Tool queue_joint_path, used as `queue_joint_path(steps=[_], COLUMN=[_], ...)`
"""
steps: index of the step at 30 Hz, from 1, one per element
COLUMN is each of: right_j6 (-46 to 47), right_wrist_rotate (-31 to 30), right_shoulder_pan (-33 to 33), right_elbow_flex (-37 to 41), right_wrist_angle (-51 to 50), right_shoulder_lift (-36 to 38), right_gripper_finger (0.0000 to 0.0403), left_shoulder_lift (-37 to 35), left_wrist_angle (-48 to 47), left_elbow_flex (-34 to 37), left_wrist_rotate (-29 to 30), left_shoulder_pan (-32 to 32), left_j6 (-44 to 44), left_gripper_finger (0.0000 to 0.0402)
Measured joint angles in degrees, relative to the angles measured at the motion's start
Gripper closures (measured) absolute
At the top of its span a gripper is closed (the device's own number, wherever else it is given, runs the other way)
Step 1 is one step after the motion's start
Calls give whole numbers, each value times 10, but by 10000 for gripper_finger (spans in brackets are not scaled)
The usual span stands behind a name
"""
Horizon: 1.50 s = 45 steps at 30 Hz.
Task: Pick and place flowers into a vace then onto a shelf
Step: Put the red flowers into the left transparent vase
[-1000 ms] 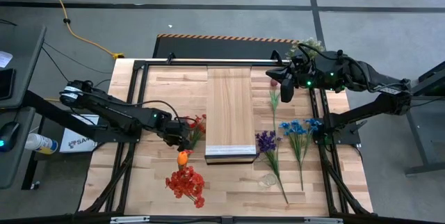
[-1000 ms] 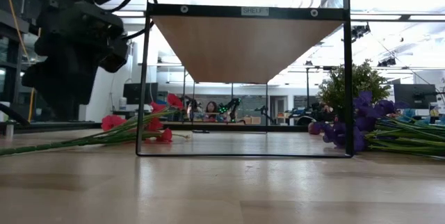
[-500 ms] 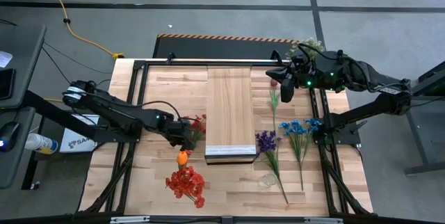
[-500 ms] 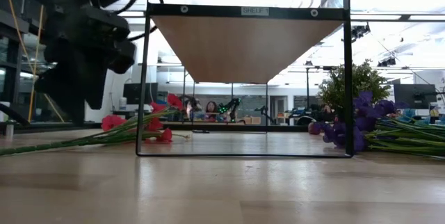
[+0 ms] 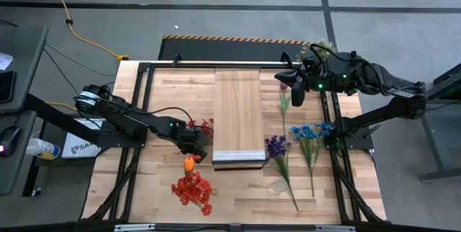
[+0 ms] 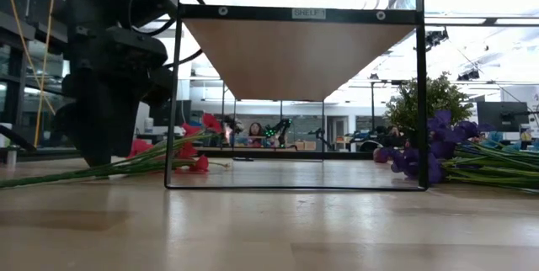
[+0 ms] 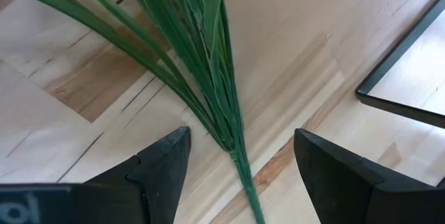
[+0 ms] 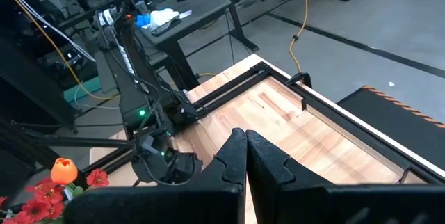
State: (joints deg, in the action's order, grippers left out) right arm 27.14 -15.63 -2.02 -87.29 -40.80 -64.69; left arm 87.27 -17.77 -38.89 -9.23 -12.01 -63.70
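Jaws spread, left gripper (image 7: pixel 240 158) straddling red flowers' (image 5: pixel 204 127) stems on slatted wood desk (image 5: pixel 162 88) beside shelf (image 5: pixel 238 109); right gripper (image 8: pixel 245 156) jaws pressed together, hanging over far corner; concrete floor (image 5: pixel 230 5) surrounding.

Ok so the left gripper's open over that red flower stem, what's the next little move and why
Probably lower a touch and shut. The left gripper is open with the red flower's green stem lying on the tabletop between its fingers, not yet pinched. The right gripper waits shut at the far right corner.
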Motion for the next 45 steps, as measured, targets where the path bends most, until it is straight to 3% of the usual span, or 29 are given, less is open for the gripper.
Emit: queue_joint_path(steps=[39, 45], right_j6=[0, -1], right_wrist_rotate=[-2, -3], right_shoulder_pan=[0, 0], right_elbow_flex=[0, 0], right_wrist_angle=[26, 26], right_shoulder_lift=[0, 0], right_gripper_finger=[402, 402], left_shoulder_lift=[1, 1], left_wrist_angle=[-97, -119], left_elbow_flex=[-2, -2], left_wrist_rotate=[77, 87], left_shoulder_pan=[0, 0], left_j6=[-21, -21], left_gripper_finger=[108, 142])
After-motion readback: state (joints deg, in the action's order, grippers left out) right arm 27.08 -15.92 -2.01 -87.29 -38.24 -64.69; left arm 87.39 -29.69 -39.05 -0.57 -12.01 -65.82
